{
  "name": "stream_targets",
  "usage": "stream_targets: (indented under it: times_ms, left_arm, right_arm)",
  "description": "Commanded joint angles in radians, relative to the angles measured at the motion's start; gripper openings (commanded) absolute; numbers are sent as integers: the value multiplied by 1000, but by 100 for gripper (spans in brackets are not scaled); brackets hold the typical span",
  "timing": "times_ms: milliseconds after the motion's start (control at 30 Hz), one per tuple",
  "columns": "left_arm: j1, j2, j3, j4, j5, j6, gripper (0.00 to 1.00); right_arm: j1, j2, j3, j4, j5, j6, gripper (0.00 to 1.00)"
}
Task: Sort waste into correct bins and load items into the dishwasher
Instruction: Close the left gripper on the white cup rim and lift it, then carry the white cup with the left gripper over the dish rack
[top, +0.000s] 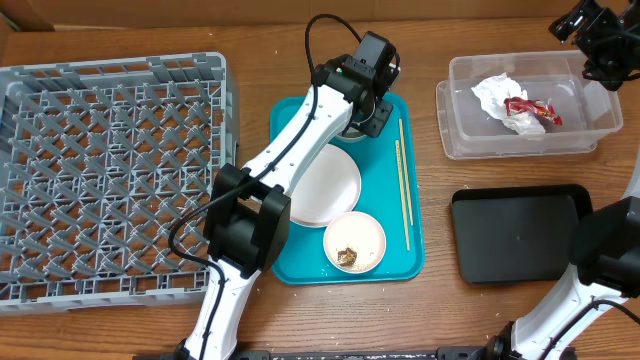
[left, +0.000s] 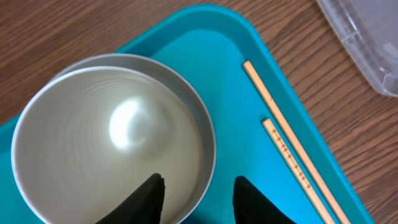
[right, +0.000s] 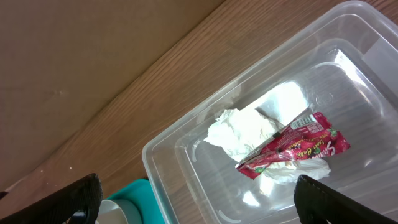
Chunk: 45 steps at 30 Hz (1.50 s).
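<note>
At the left edge the grey dish rack (top: 110, 170) stands with nothing on its lattice floor. Just to its right lies the teal serving tray (top: 395, 262), carrying a white round plate (top: 330, 185) in its middle and, nearer the front, a small white bowl (top: 372, 232) with brown food scraps (top: 347, 257) in it. At the tray's far end sits a white cup (left: 93, 143). The left gripper (left: 199, 186) hangs over it with its fingers partly spread, one inside the rim and one outside, and a gap shows on both sides of the wall, so nothing is pinched. The chopsticks (left: 292, 155) lie side by side along the tray's right edge. Further right, the clear plastic tub (top: 460, 140) holds the crumpled napkin (top: 490, 92) and, lying on it, the red wrapper (top: 530, 110). The black tray (top: 520, 235) sits in front of the tub. The right gripper (right: 198, 183) hovers above the tub, spread wide and carrying nothing.
</note>
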Motion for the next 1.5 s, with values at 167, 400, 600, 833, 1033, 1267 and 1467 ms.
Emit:
stream_targets:
  times_ms: [167,400,600,833,1033,1267,1467]
  left_arm:
    - [-7,15,-47,19,-4,16,32]
    - [-7,14,-26,58,-3,5,17]
    - [-5,1,13,52,-3,-45,4]
    - [-2,-50,83,15,-3,-89,4]
    - [29,-146,149,-60,-4,-179,4]
    - [192,-307,150,-163,36,-327,4]
    - [455,-396,150,-272,256,-352,4]
  right_arm:
    - [3,-48,7,4,3,4,100]
    - [3,-48,7,4,3,3,100]
    - [3,-48,7,4,3,3,100]
    - [3,-48,7,4,3,3,100]
    - [3,-48,7,4,3,3,100]
    - [3,-48,7,4,3,3,100]
    - [3,-48,7,4,3,4,100]
